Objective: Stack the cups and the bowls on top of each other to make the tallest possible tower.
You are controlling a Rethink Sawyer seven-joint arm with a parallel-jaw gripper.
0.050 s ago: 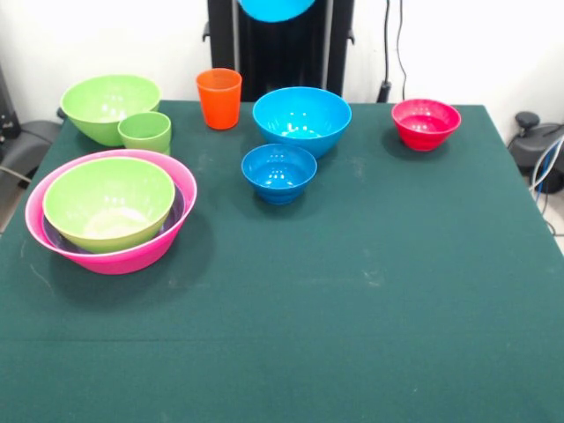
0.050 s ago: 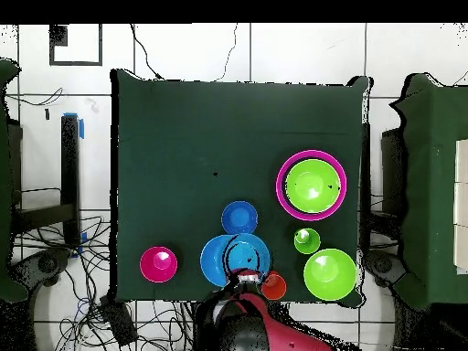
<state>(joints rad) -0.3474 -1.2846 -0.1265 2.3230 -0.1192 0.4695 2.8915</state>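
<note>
**Stack ahead and to my right, blue bowl in hand**

Blue bowl (image 1: pixel 275 9) hangs off the table, mouth up, and I judge my gripper (image 2: pixel 242 274) to be clamped on its near rim (my wrist covers most of the grip itself, so that is a reading from the bowl being aloft). Right under it sits the large blue bowl (image 1: pixel 301 119), with the small blue bowl (image 1: pixel 278 172) just beyond that.

The tower (image 1: pixel 110 211) is what the next move turns on. It lies forward of my jaws and off to my right, well apart from them. The pink bowl (image 1: pixel 35 207) is its base, a sliver of purple bowl (image 1: pixel 58 238) shows inside it, and a lime bowl (image 1: pixel 107 201) is nested on top.

My load is round, so no twist of the wrist seems needed, only a carry out and rightward until it is centred over the lime bowl. The orange cup (image 1: pixel 218 99) stands close on my right, the green cup (image 1: pixel 145 132) past it. I would keep the load high over both.
</note>
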